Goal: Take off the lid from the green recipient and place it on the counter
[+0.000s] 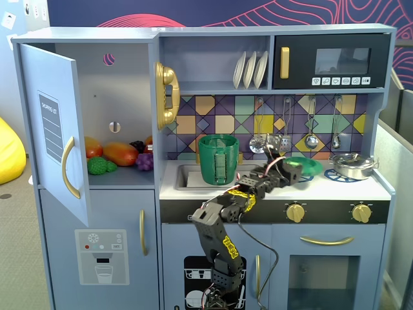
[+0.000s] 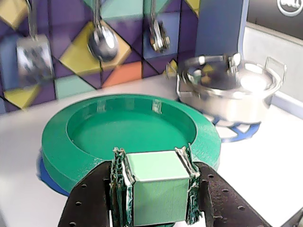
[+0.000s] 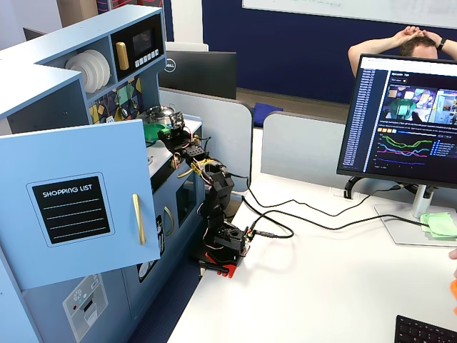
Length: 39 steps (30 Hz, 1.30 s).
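The green recipient (image 1: 218, 159) stands open in the sink recess, its ribbed handle strip facing front. The lid (image 1: 303, 166) is off it, to the right, low over the white counter (image 1: 361, 188) above a blue burner ring (image 2: 51, 182). In the wrist view the lid (image 2: 94, 142) is a wide green disc with a sunken middle. My gripper (image 2: 154, 158) is shut on its pale green square knob (image 2: 154, 191), one jaw on each side. I cannot tell whether the lid touches the counter. The gripper also shows in a fixed view (image 1: 289, 172) and in the side fixed view (image 3: 168, 134).
A steel pot (image 2: 232, 92) with its own lid stands just right of the green lid, on another burner ring. Utensils (image 1: 284, 129) hang on the tiled back wall. The fridge door (image 1: 55, 129) stands open at the left. White plates (image 1: 250, 70) stand on the shelf above.
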Tool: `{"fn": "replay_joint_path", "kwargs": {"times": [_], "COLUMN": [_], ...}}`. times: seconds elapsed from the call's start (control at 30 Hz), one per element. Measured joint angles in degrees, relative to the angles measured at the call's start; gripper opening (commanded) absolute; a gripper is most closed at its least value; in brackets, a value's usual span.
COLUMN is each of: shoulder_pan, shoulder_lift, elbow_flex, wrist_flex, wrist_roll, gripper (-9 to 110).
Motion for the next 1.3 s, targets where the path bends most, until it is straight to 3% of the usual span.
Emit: {"fn": "replay_joint_path", "kwargs": {"times": [0.63, 0.93, 1.13, 1.3], "shoulder_pan": [-0.7, -1.49, -1.67, -1.76], "shoulder_lift": [-5.89, -5.89, -4.22, 4.31], "elbow_flex": [2.64, 2.64, 1.32, -4.13], "wrist_flex": [-4.92, -4.92, -4.22, 4.92], "wrist_roll": [-2.64, 0.18, 1.93, 2.64], "gripper": [0, 21, 21, 19]}}
